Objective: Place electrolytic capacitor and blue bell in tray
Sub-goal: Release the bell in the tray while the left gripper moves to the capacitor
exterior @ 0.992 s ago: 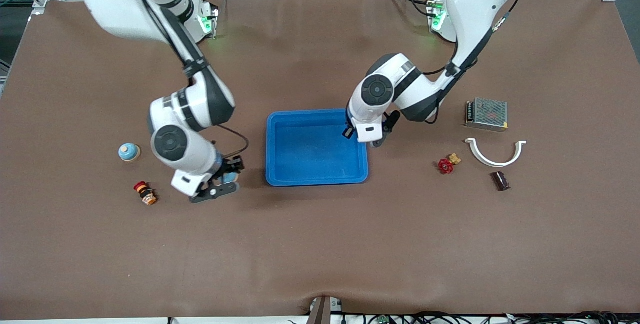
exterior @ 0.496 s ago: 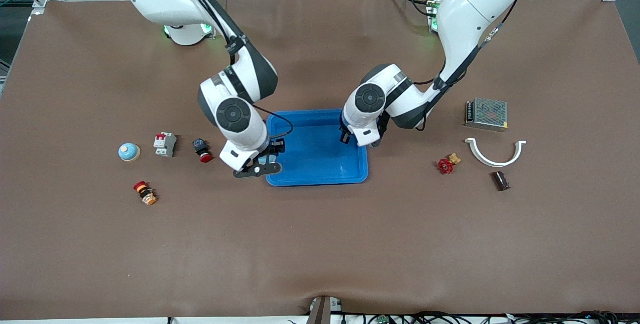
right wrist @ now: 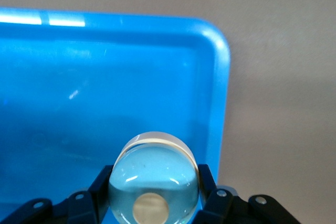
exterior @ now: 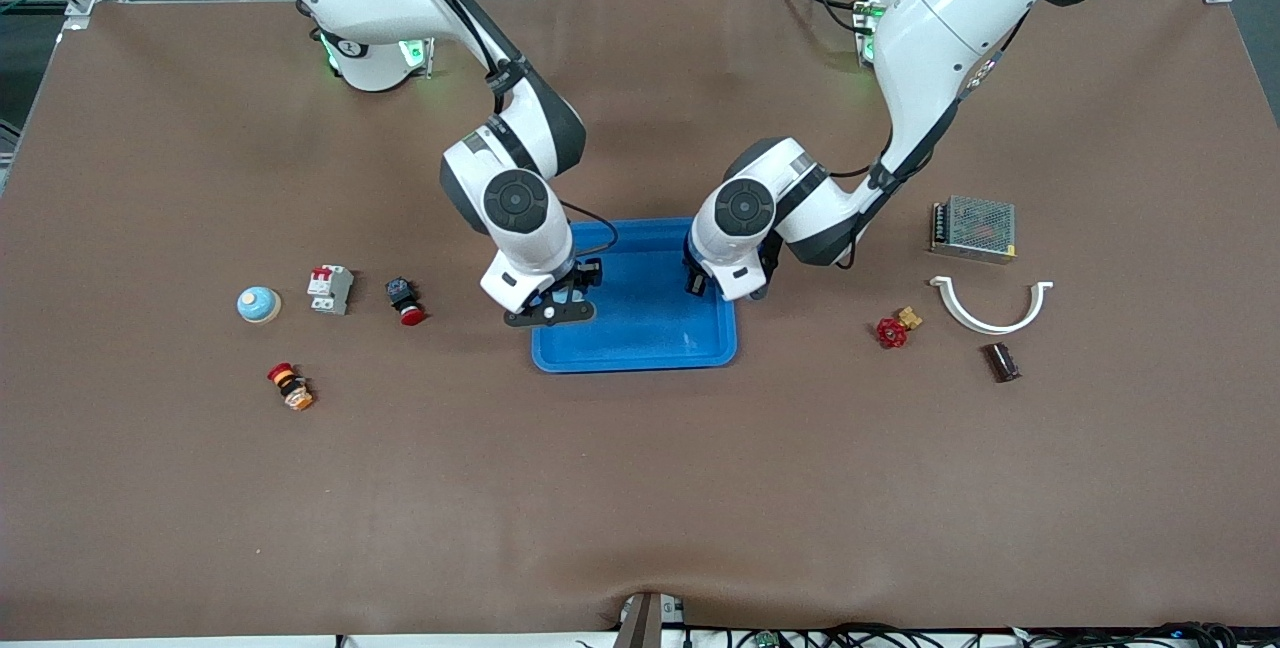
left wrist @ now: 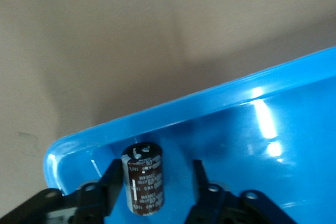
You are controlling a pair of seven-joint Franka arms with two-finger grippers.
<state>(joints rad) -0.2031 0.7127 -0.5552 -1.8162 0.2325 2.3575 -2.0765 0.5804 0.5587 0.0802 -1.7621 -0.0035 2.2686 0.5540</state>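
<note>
You've got both over the tray point(exterior: 640, 353): left pincer point(left wrist: 155, 179) parted beside capacitor point(left wrist: 143, 179), right pincer point(right wrist: 152, 195) clamped on bell point(right wrist: 153, 182), neither settled

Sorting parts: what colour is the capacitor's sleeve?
Dark brown with pale print; the capacitor shows best in the left wrist view.

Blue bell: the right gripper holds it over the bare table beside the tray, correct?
Not quite. The right gripper does hold the blue bell, but over the tray, just inside its rim, not over the bare table. The right wrist view shows it.
</note>
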